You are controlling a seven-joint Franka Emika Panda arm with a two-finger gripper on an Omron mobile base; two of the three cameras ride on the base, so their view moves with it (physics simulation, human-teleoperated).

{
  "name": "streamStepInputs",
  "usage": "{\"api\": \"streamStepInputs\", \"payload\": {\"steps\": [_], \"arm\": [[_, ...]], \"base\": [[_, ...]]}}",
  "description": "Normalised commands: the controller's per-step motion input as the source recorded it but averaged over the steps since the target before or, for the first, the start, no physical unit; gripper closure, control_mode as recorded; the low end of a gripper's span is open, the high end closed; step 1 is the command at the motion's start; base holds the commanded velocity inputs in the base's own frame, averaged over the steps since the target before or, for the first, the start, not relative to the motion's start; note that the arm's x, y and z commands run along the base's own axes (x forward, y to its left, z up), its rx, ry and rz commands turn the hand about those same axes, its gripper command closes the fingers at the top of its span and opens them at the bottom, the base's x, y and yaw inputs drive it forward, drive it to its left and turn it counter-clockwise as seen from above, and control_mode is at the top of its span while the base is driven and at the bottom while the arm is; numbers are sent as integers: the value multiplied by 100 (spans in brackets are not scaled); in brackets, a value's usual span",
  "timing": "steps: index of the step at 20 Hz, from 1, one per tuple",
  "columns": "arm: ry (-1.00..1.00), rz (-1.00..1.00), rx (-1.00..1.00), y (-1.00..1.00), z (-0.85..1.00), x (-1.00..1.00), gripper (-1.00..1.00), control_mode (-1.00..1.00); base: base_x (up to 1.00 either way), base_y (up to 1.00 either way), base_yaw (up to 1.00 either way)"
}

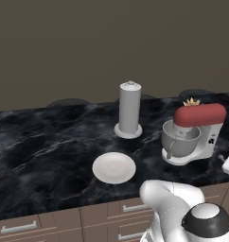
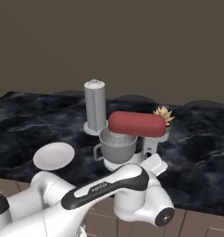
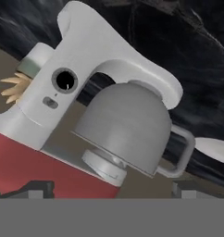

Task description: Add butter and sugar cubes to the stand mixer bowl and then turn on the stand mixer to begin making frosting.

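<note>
Jaws spread wide, facing stand mixer point(image 3: 63, 88) & bowl point(image 3: 125, 125)

A plain dark brown wall point(image 1: 111, 42) rises behind the black marble tabletop point(image 1: 40, 142); brown drawers point(image 1: 64, 222) with silver handles sit below.

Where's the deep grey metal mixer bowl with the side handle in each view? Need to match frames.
Left base view: the deep grey metal mixer bowl sits centre-right, under the red-headed white stand mixer.
Right base view: bowl is at centre, left of the mixer's white column.
Hand view: bowl is at centre, rolled, handle at right.
Shared landmark: the flat white round plate.
</note>
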Motion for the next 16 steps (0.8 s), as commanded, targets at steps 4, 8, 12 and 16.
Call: {"api": "streamStepInputs", "payload": {"steps": [4, 8, 12, 16], "arm": [[2, -4, 0, 0, -9, 29, -100, -100], [0, -5, -1, -8, -4, 19, -100, -100], [0, -7, 0, -17, -3, 8, -100, -100], [0, -7, 0, -29, -1, 0, -100, -100]], "base": [[0, 0, 0], [0, 0, 0], [0, 0, 0], [0, 0, 0]]}}
